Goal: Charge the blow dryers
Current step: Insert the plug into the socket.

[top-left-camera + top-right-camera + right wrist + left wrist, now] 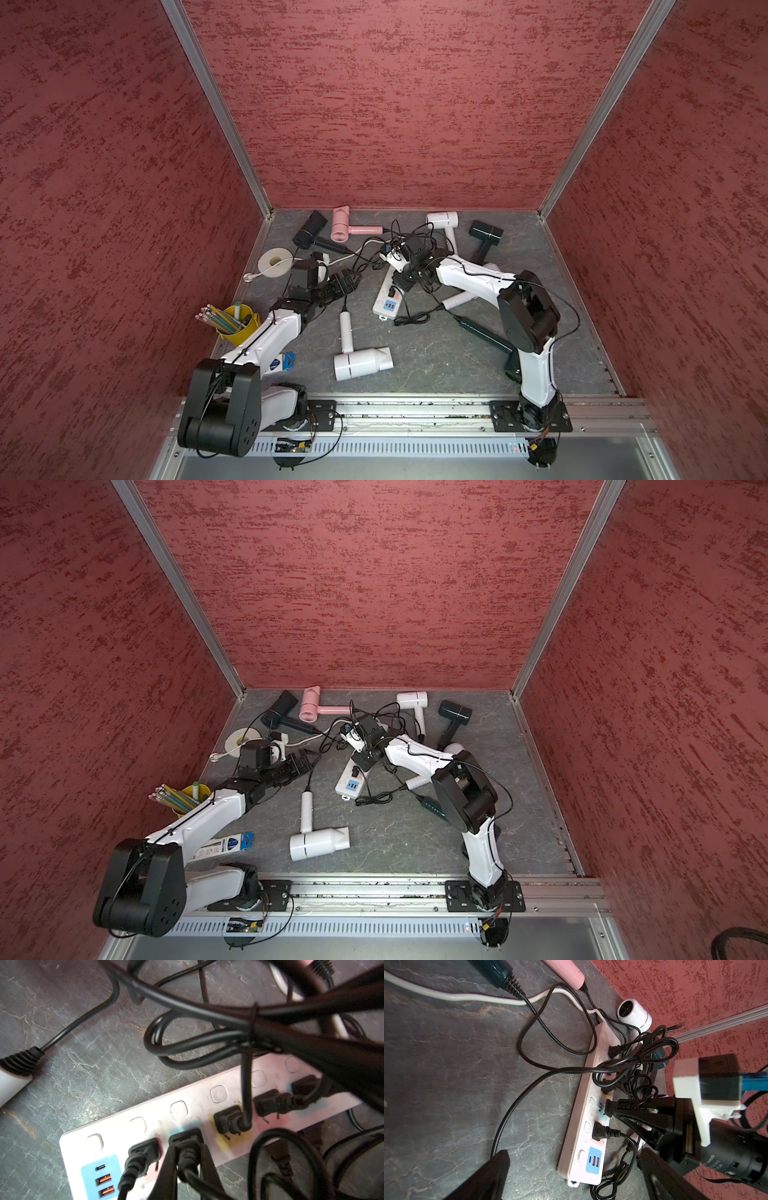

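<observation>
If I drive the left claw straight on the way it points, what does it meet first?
Likely the near end of the power strip, by its blue USB panel, straight ahead of the open left claw. Height is unclear; it might pass over.

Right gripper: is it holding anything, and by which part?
The right gripper holds a black plug by the sides of its body, seated in the power strip.

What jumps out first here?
A knot of black cords piles over the white power strip in the middle of the table. The right gripper is shut on a plug near the strip's USB end; the left gripper hangs open nearby. Blow dryers lie scattered around.
</observation>
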`<state>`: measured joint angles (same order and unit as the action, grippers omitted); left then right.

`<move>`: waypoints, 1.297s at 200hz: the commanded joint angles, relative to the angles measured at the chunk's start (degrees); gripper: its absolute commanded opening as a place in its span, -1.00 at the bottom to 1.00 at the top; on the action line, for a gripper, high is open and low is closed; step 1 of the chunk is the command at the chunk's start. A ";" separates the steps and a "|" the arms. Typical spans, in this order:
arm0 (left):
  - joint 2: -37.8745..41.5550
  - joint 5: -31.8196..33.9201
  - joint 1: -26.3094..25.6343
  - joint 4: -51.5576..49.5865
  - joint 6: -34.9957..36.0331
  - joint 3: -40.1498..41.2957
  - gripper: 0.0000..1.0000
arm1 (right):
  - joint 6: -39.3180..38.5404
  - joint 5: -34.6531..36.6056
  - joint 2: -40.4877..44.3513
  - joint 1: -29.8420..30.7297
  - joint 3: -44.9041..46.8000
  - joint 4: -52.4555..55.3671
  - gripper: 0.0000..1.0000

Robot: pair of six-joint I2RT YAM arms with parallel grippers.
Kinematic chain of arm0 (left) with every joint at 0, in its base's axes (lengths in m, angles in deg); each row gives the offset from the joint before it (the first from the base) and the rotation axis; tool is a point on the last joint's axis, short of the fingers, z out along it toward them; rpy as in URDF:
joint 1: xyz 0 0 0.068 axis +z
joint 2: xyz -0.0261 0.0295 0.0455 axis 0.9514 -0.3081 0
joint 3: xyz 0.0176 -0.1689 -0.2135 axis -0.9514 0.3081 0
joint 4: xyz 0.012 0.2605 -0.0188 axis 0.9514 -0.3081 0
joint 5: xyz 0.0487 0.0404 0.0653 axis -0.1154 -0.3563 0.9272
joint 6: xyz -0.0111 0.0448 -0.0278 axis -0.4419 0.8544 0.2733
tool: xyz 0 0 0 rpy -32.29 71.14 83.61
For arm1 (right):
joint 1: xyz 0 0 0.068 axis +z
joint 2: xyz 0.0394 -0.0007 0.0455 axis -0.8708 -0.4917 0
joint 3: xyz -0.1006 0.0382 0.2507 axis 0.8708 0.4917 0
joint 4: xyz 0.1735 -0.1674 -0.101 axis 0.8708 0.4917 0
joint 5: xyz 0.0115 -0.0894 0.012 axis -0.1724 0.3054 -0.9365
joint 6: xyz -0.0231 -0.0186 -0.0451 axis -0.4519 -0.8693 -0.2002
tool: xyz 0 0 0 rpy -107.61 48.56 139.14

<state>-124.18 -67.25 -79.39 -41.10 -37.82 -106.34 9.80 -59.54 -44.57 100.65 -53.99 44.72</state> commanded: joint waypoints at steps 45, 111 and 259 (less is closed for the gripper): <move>0.34 0.39 0.57 2.29 0.62 0.79 0.99 | -1.95 2.75 -2.77 0.39 -1.48 1.37 -1.00; 0.14 0.39 0.76 2.75 0.56 0.75 0.99 | -4.03 2.07 -5.97 0.67 -3.13 7.10 -1.00; 1.62 0.63 0.74 2.64 0.66 1.33 0.99 | -1.15 -1.73 -10.55 0.17 2.19 6.87 -1.00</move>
<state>-124.03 -67.05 -79.02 -39.51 -37.82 -105.99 7.18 -59.91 -48.31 100.67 -56.26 46.69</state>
